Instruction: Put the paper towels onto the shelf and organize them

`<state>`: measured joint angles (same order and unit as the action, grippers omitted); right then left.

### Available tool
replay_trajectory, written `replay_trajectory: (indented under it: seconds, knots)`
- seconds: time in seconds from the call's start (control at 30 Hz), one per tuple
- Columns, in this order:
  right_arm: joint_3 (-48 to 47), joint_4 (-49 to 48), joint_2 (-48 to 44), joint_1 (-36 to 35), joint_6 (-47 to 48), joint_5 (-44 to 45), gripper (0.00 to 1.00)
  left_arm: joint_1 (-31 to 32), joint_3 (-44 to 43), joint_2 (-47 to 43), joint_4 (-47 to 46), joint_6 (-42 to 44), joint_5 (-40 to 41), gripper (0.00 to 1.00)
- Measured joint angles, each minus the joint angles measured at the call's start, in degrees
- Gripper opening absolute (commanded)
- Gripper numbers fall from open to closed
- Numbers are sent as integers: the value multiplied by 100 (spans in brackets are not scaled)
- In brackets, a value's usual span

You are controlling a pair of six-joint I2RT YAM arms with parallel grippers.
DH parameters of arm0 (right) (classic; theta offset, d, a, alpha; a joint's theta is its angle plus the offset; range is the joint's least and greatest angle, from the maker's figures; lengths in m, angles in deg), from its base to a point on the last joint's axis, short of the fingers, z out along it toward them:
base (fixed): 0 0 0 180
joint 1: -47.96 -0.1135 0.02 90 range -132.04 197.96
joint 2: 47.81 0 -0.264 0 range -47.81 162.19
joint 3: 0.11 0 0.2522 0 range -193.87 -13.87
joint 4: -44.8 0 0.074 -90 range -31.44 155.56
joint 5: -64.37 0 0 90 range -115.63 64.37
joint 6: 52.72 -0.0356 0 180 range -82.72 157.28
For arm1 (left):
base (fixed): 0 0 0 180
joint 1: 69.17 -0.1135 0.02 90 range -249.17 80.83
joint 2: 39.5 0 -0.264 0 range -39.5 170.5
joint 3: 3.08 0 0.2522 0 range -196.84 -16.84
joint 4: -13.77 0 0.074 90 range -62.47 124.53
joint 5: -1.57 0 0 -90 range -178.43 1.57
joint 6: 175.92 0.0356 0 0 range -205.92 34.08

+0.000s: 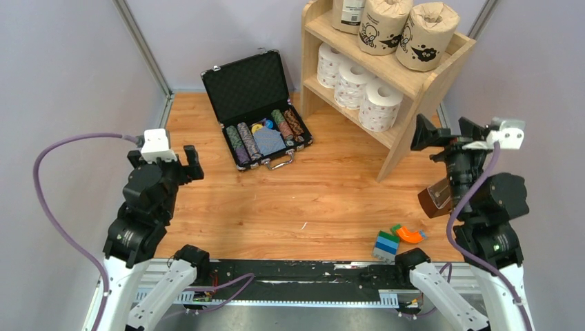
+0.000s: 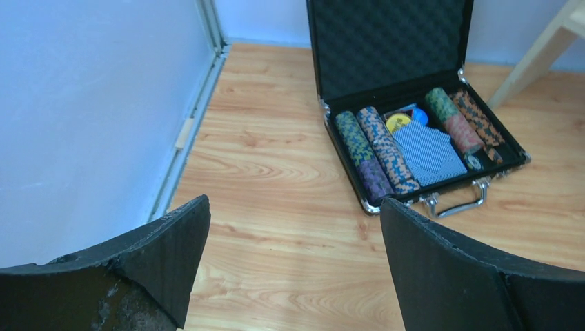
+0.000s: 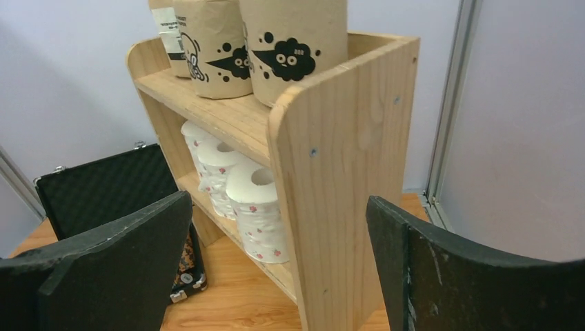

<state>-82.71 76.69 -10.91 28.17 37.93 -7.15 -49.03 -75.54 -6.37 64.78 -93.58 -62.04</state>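
From above, we see the shelf [image 1: 410, 117] at the worktop's far right corner, with three tan rolls [image 1: 383, 24] on its top and three white rolls [image 1: 353, 81] on the board below. The left gripper [image 1: 164, 162] hangs at the left edge and the right gripper [image 1: 447, 134] near the right edge, both spread and empty. The left wrist view shows parted fingers [image 2: 172, 248] before the open black case [image 2: 414, 138]. The right wrist view shows parted fingers [image 3: 414, 262] facing the shelf's side panel.
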Motion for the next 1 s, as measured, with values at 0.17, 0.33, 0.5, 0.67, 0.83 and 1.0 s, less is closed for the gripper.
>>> replay_trajectory:
  seconds: [0.17,0.33,0.5,0.67,0.83,1.0]
  knots:
    - [708,-13,-940,0,-173,293,100,0,-144,-363,138,-13,267,100]
    - [1176,-83,-1770,0,-214,708,100,0,-184,-680,164,-20,356,100]
    - [1399,-118,-2205,0,-212,1099,100,0,-188,-990,120,-92,372,100]
    - [1449,-131,-2363,0,-210,1296,100,0,-188,-1333,-15,-155,378,100]
    - [1449,-127,-2363,0,-203,1335,100,2,-140,-1598,-136,-258,435,100]
    - [1440,-125,-2356,0,-177,1362,100,2,-22,-1810,-245,-356,540,100]
